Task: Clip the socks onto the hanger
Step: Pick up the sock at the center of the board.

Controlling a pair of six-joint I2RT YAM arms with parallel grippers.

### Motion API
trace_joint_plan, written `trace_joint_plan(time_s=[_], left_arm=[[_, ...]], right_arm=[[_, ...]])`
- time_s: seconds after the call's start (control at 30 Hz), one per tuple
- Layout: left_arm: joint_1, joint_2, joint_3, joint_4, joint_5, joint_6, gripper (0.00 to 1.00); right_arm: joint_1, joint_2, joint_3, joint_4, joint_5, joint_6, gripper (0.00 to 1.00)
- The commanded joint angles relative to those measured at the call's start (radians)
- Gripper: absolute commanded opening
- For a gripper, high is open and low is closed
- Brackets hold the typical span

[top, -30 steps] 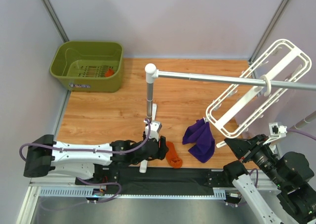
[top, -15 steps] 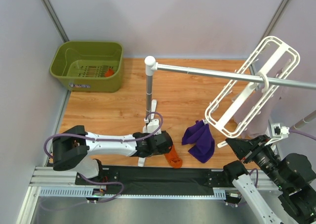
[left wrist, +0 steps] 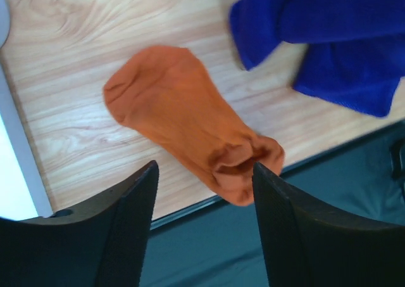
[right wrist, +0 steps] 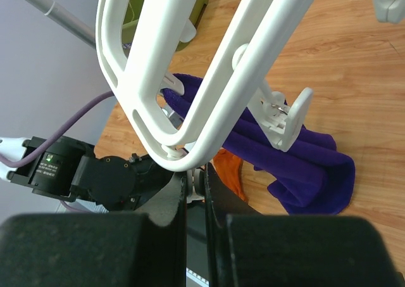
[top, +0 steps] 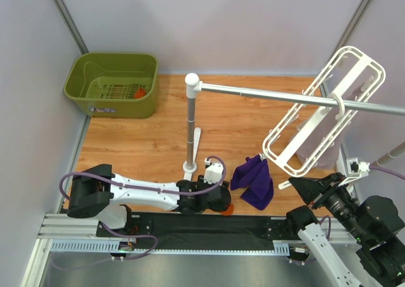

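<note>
One orange-red sock (left wrist: 190, 125) lies flat on the wood floor by the front edge. My left gripper (left wrist: 204, 170) hovers over its cuff end, open, one finger on each side. In the top view the left gripper (top: 218, 198) covers the sock except for a sliver (top: 230, 206). A second sock (top: 140, 92) lies in the green basket. The white hanger (top: 323, 113) hangs tilted on the rail. My right gripper (right wrist: 196, 184) is shut on a small white clip part at the hanger's (right wrist: 209, 78) lower corner, and it also shows in the top view (top: 292, 184).
A dark purple cloth (top: 254, 180) hangs from the hanger, right of the sock, also seen in the left wrist view (left wrist: 323, 40). A silver rail (top: 278, 97) on a white post (top: 191, 122) crosses the middle. A green basket (top: 114, 84) stands at the back left. A pale cloth (top: 311, 153) hangs by the hanger.
My left arm has swung right and forward, so its gripper now covers the sock. The hanger tilted up and back, then held still. The right arm has barely moved.
</note>
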Motion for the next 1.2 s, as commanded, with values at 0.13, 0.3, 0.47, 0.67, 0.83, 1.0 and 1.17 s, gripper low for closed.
trace_joint_plan(time_s=[0.13, 0.3, 0.47, 0.67, 0.83, 1.0, 1.17], left_arm=[[-0.020, 0.112, 0.182, -0.119, -0.031, 0.249, 0.71], [0.000, 0.201, 0.248, -0.141, -0.025, 0.247, 0.71], [0.032, 0.259, 0.264, -0.158, 0.000, 0.221, 0.71], [0.057, 0.298, 0.242, -0.087, 0.055, 0.220, 0.62], [0.063, 0.269, 0.222, -0.041, 0.090, 0.238, 0.14], [0.075, 0.177, 0.185, -0.007, 0.188, 0.246, 0.00], [0.064, -0.041, 0.167, -0.030, 0.187, 0.131, 0.00]], right_arm=[[0.002, -0.011, -0.028, -0.204, -0.035, -0.024, 0.00], [0.001, -0.013, -0.025, -0.204, -0.039, -0.023, 0.00], [0.001, -0.002, 0.006, -0.217, -0.031, -0.032, 0.00], [0.002, -0.010, -0.010, -0.220, -0.029, -0.031, 0.00], [0.001, -0.007, -0.022, -0.217, -0.043, -0.035, 0.00], [0.002, 0.001, -0.016, -0.203, -0.075, -0.061, 0.00], [0.001, 0.027, -0.005, -0.221, -0.077, -0.080, 0.00]])
